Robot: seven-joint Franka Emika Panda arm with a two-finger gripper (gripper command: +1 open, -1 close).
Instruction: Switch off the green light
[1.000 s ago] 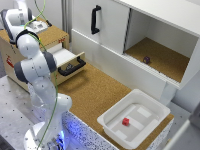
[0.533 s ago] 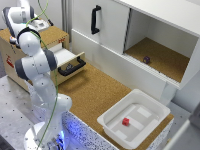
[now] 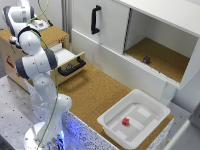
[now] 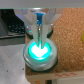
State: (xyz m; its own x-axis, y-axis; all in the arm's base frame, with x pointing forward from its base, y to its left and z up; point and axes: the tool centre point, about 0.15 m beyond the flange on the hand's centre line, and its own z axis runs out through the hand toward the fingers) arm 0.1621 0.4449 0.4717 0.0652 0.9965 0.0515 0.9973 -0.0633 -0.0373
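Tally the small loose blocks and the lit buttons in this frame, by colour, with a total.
Red block, in the white bin: 1
Purple block, in the open cabinet compartment: 1
Green lit button, under the claw: 1
Total: 3

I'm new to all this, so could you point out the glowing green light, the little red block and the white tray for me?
green light (image 4: 40, 50), wrist view, its glowing dome.
red block (image 3: 126, 121), exterior view, its top face.
white tray (image 3: 159, 107), exterior view, its far rim.
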